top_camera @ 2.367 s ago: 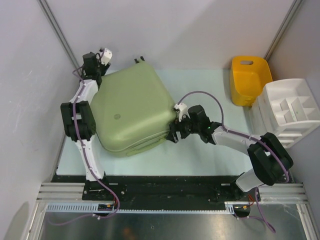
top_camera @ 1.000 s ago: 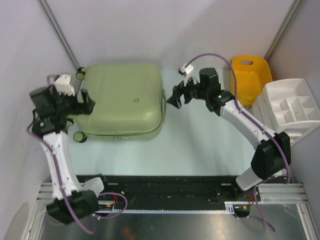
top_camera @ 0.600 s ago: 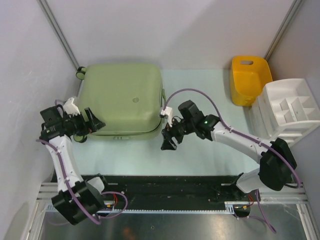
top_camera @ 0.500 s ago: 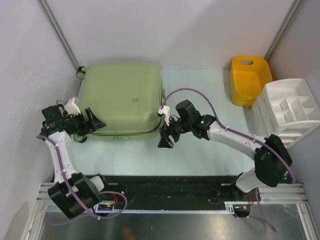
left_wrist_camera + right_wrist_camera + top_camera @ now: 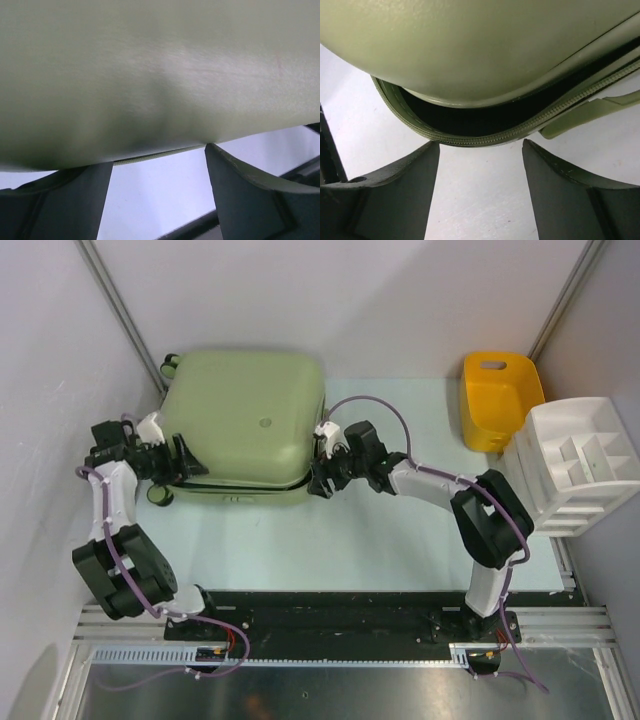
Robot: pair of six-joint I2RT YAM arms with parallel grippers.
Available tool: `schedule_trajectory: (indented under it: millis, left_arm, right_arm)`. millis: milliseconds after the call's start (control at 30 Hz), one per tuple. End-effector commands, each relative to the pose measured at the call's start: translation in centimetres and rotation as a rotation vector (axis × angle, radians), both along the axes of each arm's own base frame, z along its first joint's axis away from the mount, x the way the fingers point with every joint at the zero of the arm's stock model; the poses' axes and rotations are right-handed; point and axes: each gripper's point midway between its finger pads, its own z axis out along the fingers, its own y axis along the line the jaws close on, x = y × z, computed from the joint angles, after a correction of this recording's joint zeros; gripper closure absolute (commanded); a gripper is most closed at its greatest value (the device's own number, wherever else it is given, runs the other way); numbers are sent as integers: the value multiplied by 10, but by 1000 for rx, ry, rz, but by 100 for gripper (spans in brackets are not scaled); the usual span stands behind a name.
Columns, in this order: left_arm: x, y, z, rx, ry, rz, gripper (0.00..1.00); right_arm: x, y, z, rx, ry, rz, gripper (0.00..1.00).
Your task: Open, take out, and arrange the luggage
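Note:
The luggage, a pale sage-green hard-shell suitcase with a round logo, lies flat at the back left of the table. Its lid stands slightly ajar along the near right corner, with a dark gap and zipper showing in the right wrist view. My right gripper is open at that corner, fingers just short of the zipper edge. My left gripper is open against the suitcase's left side, next to a wheel. The shell fills the left wrist view, with the fingertips touching its lower edge.
A yellow plastic tub stands at the back right. A white divided organizer tray sits at the right edge. White walls close in on the left and back.
The suitcase has shifted slightly back and left, and its lid now gapes at the near right corner. My right gripper moved up to that corner. My left gripper moved along the left side.

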Motion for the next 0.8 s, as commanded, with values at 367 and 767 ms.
schedule_trajectory:
  millis: [367, 767]
  left_arm:
    - [-36, -29, 5, 674, -563, -922, 15]
    - [-64, -50, -44, 730, -715, -1407, 18]
  right_arm:
    - [-16, 8, 85, 104, -105, 78, 23]
    - [4, -20, 100, 122, -104, 3, 21]
